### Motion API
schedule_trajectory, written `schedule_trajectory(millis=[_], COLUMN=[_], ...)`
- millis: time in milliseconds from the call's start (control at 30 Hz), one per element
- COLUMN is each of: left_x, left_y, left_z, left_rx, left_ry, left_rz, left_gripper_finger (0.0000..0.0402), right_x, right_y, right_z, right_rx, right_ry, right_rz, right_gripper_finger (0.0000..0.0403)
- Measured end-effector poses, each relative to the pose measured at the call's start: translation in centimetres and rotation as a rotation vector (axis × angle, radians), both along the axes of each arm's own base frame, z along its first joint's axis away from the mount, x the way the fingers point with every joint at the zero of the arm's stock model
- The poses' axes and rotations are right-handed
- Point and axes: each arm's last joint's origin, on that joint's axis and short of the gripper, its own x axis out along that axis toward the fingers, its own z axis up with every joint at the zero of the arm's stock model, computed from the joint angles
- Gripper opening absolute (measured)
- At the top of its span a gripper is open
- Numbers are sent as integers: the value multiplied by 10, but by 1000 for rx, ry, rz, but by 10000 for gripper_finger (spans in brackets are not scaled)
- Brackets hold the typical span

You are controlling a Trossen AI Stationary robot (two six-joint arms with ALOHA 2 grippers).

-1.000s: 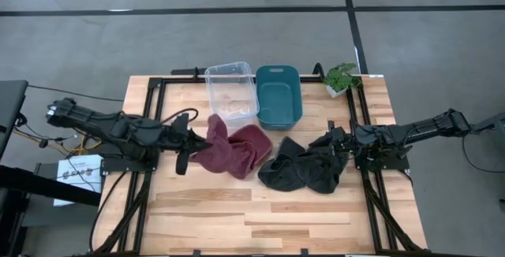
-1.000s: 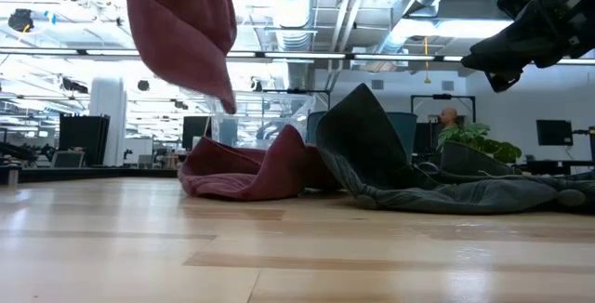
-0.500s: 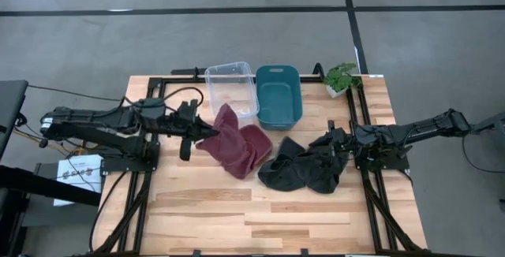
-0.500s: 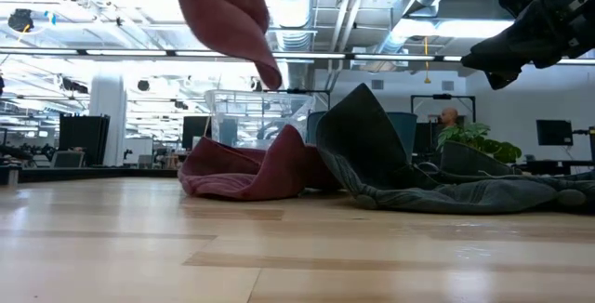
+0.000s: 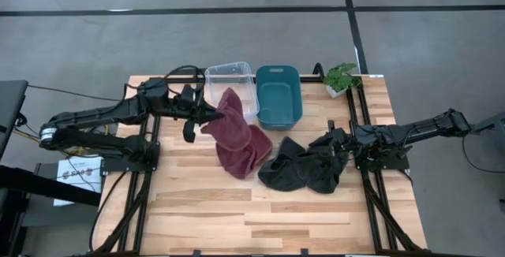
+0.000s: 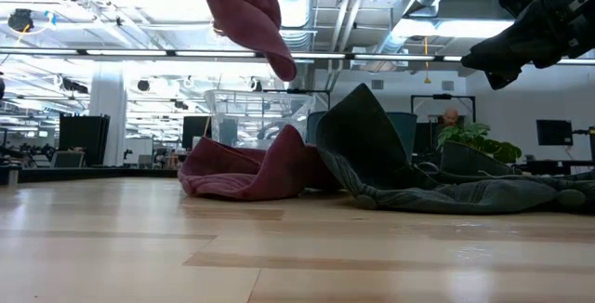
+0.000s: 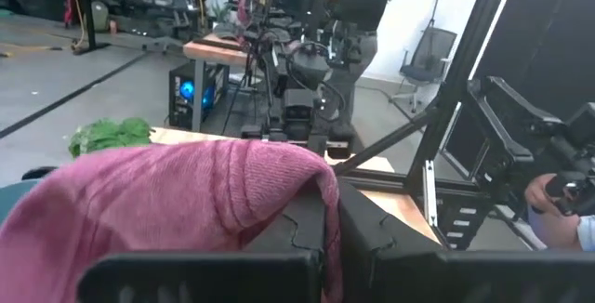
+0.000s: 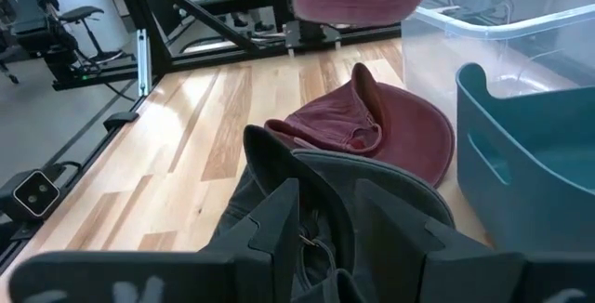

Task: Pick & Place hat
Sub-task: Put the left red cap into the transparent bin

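left gripper (image 5: pixel 207 116): fingers pinched shut on the edge of a maroon hat (image 5: pixel 231 123), holding it up off the table beside the clear bin (image 5: pixel 231 76); the cloth drapes over the fingers (image 7: pixel 367 238) in the left wrist view
maroon hat: lifted, hanging from the gripper high over the table in the low view (image 6: pixel 244 10), its edge just over the near left part of the clear bin
second maroon hat (image 5: pixel 251 150): lying crumpled on the table, below the lifted one, touching the dark hat
dark hat (image 5: pixel 304 169): heaped on the table right of centre, one flap standing up in the low view (image 6: pixel 358 136)
right gripper (image 5: pixel 330 142): well above the dark hat's right part, fingers (image 8: pixel 279 212) part open with nothing between them
teal bin (image 5: pixel 278 95): right of the clear bin, sides touching, at the far side of the table
plant (image 5: pixel 342 77): small pot at the far right corner
table (image 5: pixel 237 210): light wood
person (image 7: pixel 358 19): standing in the room behind, seen in the left wrist view
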Motion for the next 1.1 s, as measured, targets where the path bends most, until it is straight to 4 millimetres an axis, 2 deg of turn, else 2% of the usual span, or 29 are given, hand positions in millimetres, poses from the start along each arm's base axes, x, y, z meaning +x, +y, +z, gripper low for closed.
schedule_trajectory(millis=[467,800,1100], left_x=[1,-10,-18], left_y=[35,59,75], left_z=[2,5,6], left_rx=[22,94,232], left_ry=[-65,-100,-106], left_rz=[-3,113,196], left_gripper_finger=[10,10,10], right_x=[0,0,0], right_y=[0,0,0], right_z=[0,0,0], right_rx=[-8,-11,-11], right_ry=[0,-1,-1], right_rz=[0,-2,-2], right_gripper_finger=[99,99,99])
